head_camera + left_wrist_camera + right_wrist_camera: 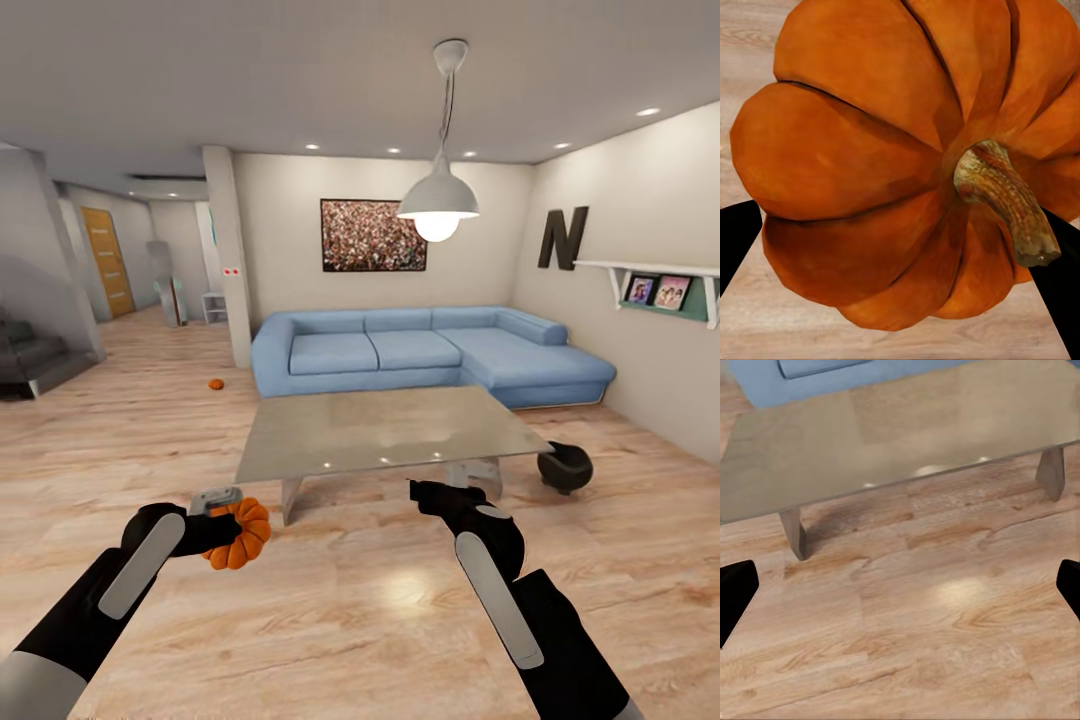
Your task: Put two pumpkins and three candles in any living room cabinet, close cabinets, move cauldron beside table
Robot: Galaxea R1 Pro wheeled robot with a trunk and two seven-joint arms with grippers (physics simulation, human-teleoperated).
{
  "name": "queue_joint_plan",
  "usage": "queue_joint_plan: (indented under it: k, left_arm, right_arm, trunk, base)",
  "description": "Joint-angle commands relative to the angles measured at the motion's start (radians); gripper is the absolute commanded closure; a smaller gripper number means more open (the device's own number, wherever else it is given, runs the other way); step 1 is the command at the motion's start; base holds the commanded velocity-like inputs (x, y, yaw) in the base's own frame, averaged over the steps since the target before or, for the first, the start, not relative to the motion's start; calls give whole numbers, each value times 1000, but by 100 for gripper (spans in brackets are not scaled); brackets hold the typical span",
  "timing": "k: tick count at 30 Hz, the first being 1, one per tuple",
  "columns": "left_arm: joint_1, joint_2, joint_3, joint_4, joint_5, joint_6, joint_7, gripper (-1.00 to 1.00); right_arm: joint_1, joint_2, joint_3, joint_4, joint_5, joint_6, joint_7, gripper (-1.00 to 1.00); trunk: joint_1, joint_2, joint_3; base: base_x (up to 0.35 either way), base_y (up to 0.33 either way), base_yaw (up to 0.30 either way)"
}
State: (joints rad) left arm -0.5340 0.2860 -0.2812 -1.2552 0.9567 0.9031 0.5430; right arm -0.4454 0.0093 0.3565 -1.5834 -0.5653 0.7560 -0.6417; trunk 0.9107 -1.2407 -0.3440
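Observation:
A ribbed orange pumpkin (243,535) hangs just above the wood floor, my left gripper (218,532) shut on it. In the left wrist view the pumpkin (870,150) sits stem outward between black fingers (736,238). A second pumpkin (215,384) lies on the floor far off, by the sofa's left end. My right gripper (428,494) is open and empty, in front of the grey table (385,430); the right wrist view looks between its fingertips (735,592) at the table (907,435). The black cauldron (565,466) stands on the floor at the table's right corner. A small grey stub (214,497), part of the gripper itself, peeks from behind my left gripper. The cabinet is out of view.
A blue corner sofa (430,352) stands behind the table against the back wall. A pendant lamp (438,205) hangs over the table. A white pillar (232,260) and an open hallway lie to the left. A wall shelf (665,285) is on the right.

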Motion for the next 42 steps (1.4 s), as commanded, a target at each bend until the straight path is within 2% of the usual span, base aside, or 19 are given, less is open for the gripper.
queue_joint_plan:
  k: [1,19,25,31,42]
  left_arm:
    - [-1,1,-2,-1,9,0,11,100]
    - [2,1,0,-7,11,0,3,100]
    - [3,2,3,-10,12,1,-1,100]
    - [3,2,3,-8,13,2,-1,100]
    - [2,2,5,-3,14,3,-1,100]
  right_arm:
    - [-1,0,1,-1,-10,2,-10,-100]
    - [-1,0,3,-1,-10,2,-10,-100]
    - [-1,0,31,-1,-10,2,-10,-100]
    - [-2,0,36,-1,-10,2,-10,-100]
    - [-1,0,37,-1,-10,0,-9,-100]
  trunk:
    - [-4,6,3]
    - [-4,6,23]
    - [-4,6,29]
    - [-4,6,34]
    - [-4,6,35]
  base:
    - [0,0,241]
    - [0,0,228]
    - [23,22,216]
    - [148,145,159]
    - [199,237,14]
